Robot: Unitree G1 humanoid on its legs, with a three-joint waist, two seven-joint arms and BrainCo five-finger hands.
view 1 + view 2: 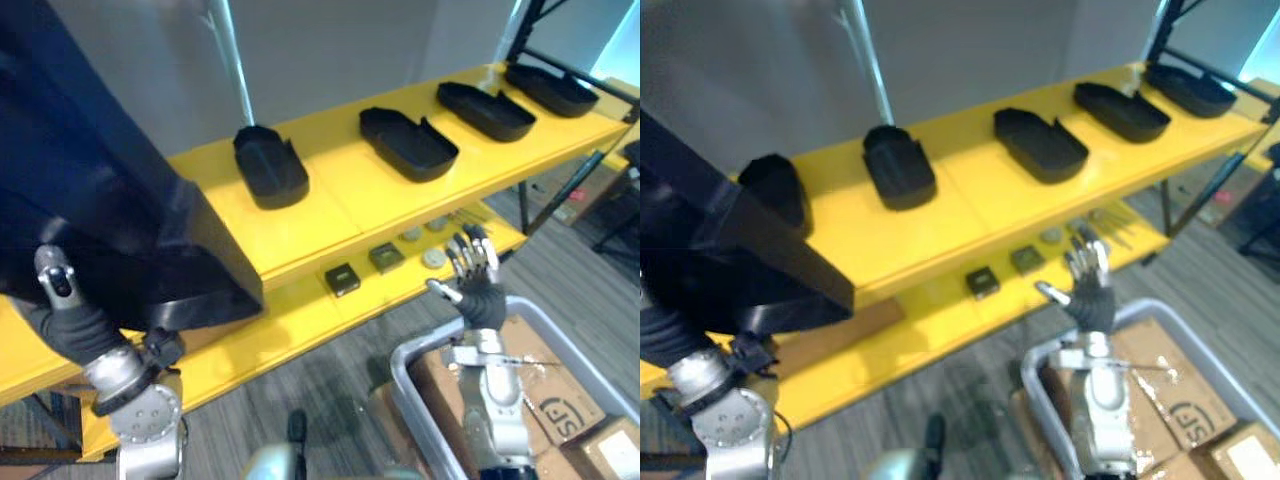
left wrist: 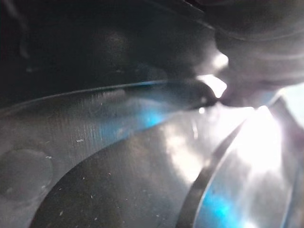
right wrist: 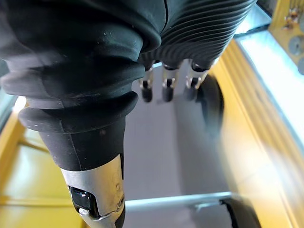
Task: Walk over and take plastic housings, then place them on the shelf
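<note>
our left hand (image 1: 72, 325) is pressed to a big black plastic housing (image 1: 100, 190) at the left end of the yellow shelf (image 1: 340, 205). its thumb shows at the housing's edge, but the fingers are hidden behind it, so we cannot tell the grip. a row of housings (image 1: 408, 143) lies along the top board. our right hand (image 1: 478, 285) hovers empty, fingers straight and spread, by the lower board, above a grey bin (image 1: 575, 340) of cardboard boxes (image 1: 560, 410).
</note>
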